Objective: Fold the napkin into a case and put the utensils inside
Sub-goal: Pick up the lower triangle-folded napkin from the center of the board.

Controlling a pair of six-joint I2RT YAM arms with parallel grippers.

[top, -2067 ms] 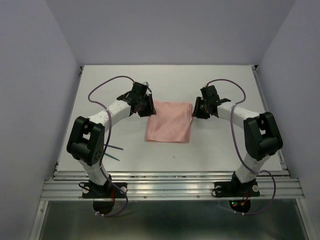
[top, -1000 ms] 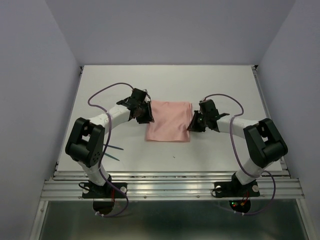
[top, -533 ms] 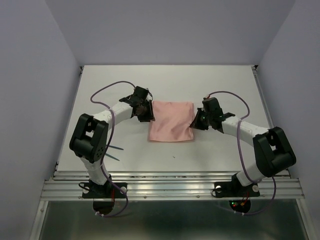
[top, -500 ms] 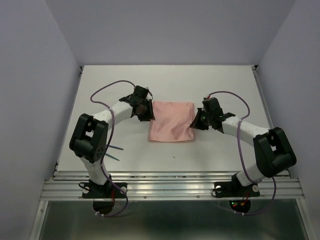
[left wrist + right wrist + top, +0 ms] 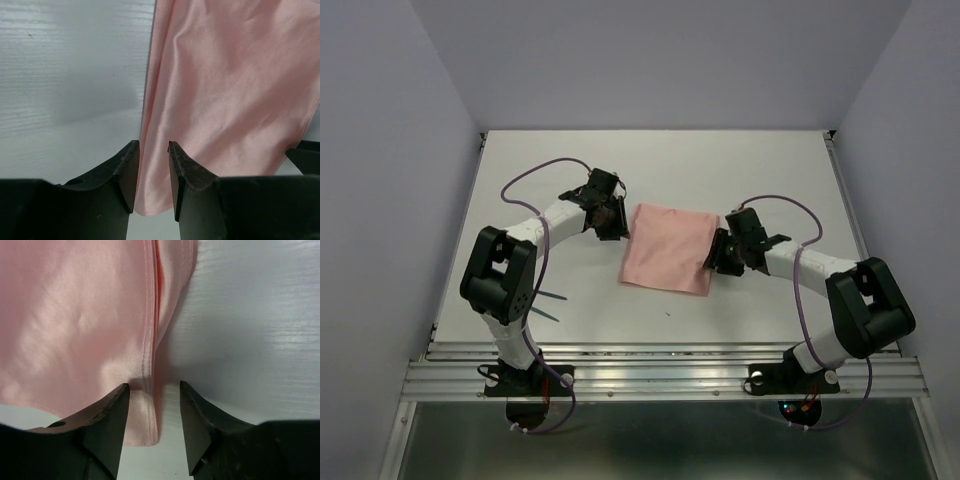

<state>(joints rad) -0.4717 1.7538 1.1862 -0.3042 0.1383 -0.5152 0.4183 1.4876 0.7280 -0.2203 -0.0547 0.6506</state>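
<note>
Right pincer (image 5: pixel 153 386) has just parted, dropping the napkin (image 5: pixel 667 250) edge (cloth now skewed); left pincer (image 5: pixel 152 143) seems apart too, so folding awaits a regrasp.

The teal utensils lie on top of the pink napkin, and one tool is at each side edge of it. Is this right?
Not quite. The top external view shows the utensils on the table near the left arm, apart from the napkin. The rest is right.

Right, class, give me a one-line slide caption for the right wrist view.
Right tool, jaws open, straddling the folded napkin's hemmed edge on the white table.
</note>
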